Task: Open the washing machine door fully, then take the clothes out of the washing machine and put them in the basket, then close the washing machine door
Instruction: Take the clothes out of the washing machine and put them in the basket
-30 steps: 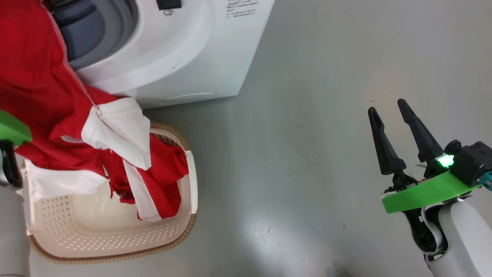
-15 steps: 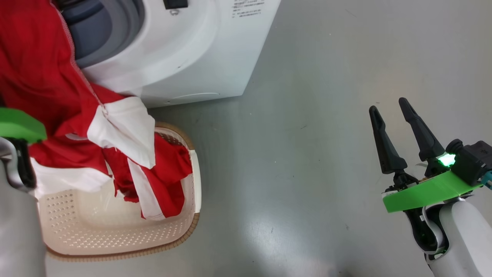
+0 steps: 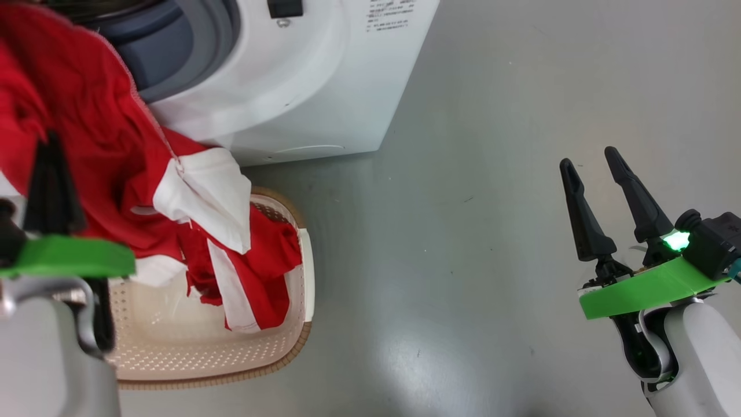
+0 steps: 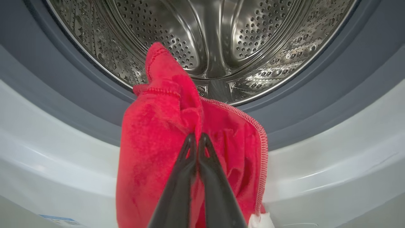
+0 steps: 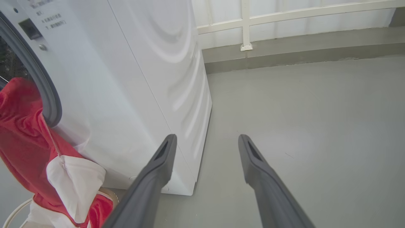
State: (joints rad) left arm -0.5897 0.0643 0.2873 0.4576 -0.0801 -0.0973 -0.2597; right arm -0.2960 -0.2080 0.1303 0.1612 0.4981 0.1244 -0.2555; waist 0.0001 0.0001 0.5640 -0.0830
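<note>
Unload step: L hand [image 4: 196,136] clenched on bright red soft garments w/ white panels [image 3: 104,133] draped from white front-load washer [image 3: 324,69] into cream perforated plastic basket [image 3: 307,260]; R hand [image 3: 588,157] released, idle; next: pull free, lower, let go.

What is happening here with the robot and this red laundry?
The robot is emptying the washing machine. Its left gripper is shut on the red clothes at the mouth of the drum, and the fabric hangs down the front into the basket on the floor. The right gripper hovers open off to the side, holding nothing.
</note>
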